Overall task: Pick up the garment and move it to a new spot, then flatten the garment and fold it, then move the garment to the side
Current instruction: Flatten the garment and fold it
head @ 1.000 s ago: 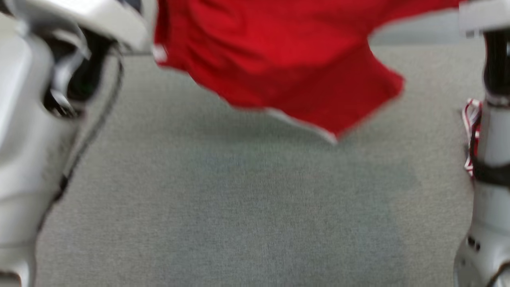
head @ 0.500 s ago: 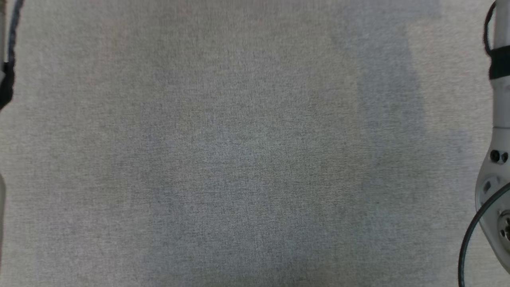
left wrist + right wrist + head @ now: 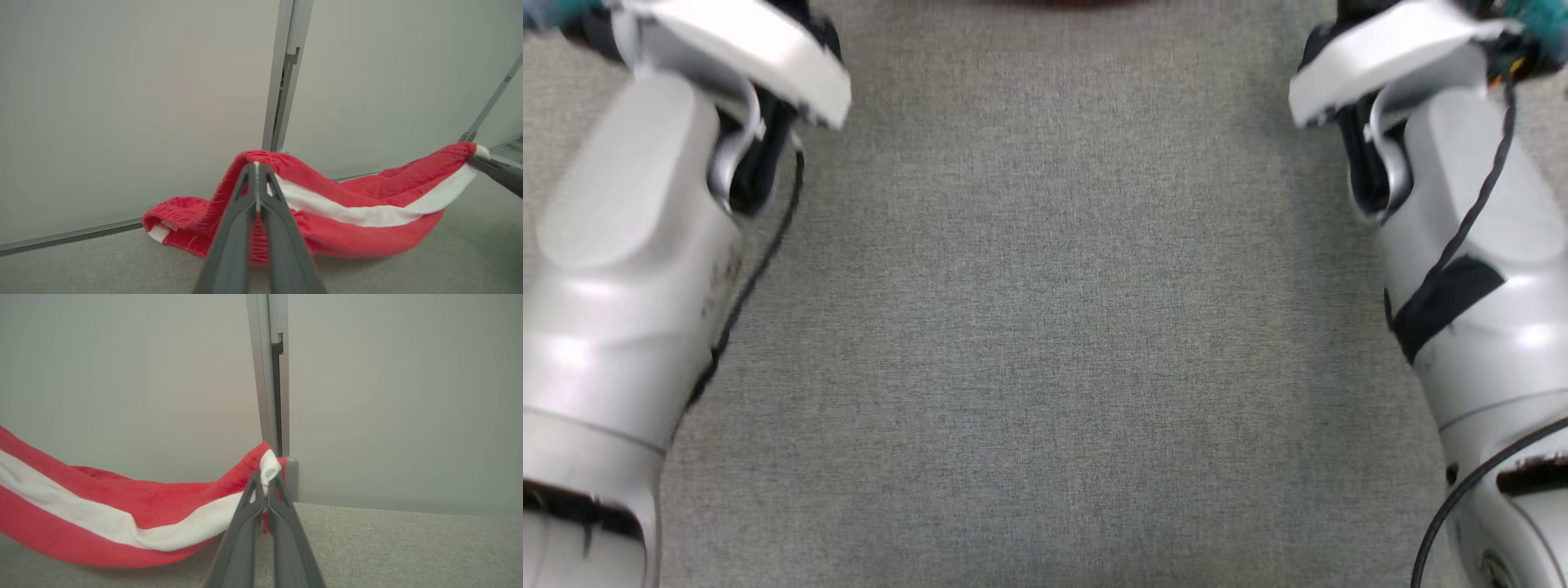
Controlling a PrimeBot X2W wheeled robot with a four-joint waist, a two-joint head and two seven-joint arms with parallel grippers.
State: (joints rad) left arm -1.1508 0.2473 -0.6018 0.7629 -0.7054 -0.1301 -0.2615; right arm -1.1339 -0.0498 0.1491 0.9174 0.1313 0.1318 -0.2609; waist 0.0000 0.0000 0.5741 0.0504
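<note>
Across the head view, a grey work surface is seen between the left forearm and the right forearm. A dark red sliver is caught at the very top, and what it belongs to cannot be told from there.

Along the left wrist view, the left gripper is shown with its fingers pressed together on a fold of the garment, which is red with a white band. The cloth is slung from that grip to the right gripper, by which the opposite corner is pinched. Between the two grips it sags. Its belly and a bunched end appear to rest on the surface near the far edge, just beside the wall panels.

From the right wrist view, the right gripper's fingers are seen clamped on a white-tipped corner, with the band trailing down toward the surface.

The pick-up is judged done, since both held corners are clear of the surface. The move to a new spot is judged under way or near its end, the garment being partly lowered. Flattening is not yet done, as the cloth is slack and bunched. Folding and the move to the side are left entirely.
</note>
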